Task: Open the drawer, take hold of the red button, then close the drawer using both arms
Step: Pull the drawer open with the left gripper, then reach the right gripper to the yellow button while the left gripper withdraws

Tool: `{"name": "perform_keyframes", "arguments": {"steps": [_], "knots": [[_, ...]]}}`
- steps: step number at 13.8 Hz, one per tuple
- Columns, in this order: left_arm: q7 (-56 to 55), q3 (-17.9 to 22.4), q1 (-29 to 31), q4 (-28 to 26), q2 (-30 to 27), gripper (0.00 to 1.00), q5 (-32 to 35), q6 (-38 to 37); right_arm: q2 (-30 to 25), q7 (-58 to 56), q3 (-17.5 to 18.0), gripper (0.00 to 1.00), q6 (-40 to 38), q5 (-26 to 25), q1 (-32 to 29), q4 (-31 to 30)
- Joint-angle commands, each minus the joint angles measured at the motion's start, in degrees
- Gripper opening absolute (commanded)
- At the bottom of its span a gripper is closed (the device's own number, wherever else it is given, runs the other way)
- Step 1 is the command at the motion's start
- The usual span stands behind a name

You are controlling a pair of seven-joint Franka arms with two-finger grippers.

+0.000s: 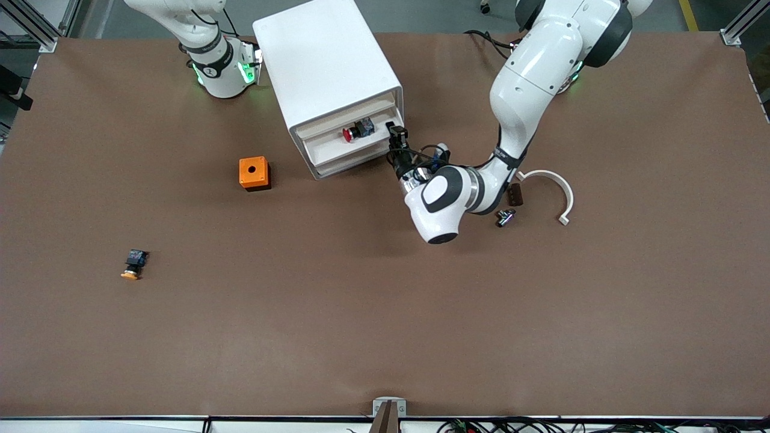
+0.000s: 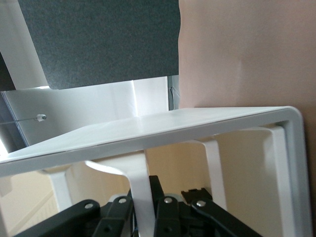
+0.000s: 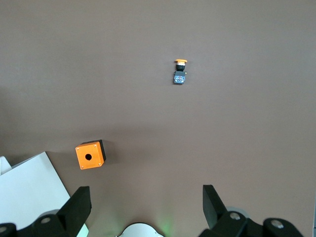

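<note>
The white four-drawer cabinet (image 1: 328,66) stands toward the robots' bases. Its drawer (image 1: 325,142), second from the top, is pulled partly out. The button (image 1: 357,130) with the red cap lies in it on its side. My left gripper (image 1: 396,135) is at the drawer's front, at the corner toward the left arm's end. In the left wrist view the gripper (image 2: 143,200) is shut on the drawer's white handle strip (image 2: 139,180). My right gripper (image 3: 143,207) is open and empty; the right arm (image 1: 219,66) is moving, its hand high above the table.
An orange cube with a hole (image 1: 254,173) sits beside the cabinet, and shows in the right wrist view (image 3: 90,155). A switch with an orange-yellow cap (image 1: 135,264) lies nearer the camera. A white curved piece (image 1: 556,186), a brown block (image 1: 515,194) and a small metal part (image 1: 505,217) lie by the left arm.
</note>
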Motion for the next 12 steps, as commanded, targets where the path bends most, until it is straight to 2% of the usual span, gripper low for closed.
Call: {"name": "perform_keyframes", "arguments": {"steps": [1,3,6,8,10,12], "knots": [[-0.08,0.70,2.33,1.43,0.90,0.12,-0.55,-0.15,3.75,0.61,-0.25,1.00,0.25,-0.60,-0.18,0.28],[0.01,0.88,3.65,1.43,0.90,0.14,-0.55,0.29,7.54,0.26,-0.34,1.00,0.42,-1.21,-0.53,1.16],[0.09,1.32,4.97,2.22,0.90,0.18,-0.55,0.47,17.37,0.08,-0.34,1.00,1.30,-1.04,-3.85,3.43],[0.18,1.32,6.02,2.31,0.82,0.18,-0.63,0.47,18.63,-0.18,-0.34,1.00,3.92,-0.86,-5.63,4.50],[0.36,1.49,6.82,2.40,0.82,0.18,-0.64,0.73,18.45,-0.45,-0.34,1.00,6.91,-0.69,-6.59,1.18],[0.36,1.49,7.35,2.48,0.82,0.18,-0.64,1.61,17.67,-0.45,-0.34,1.00,16.01,-0.60,-8.43,-6.70]]}}
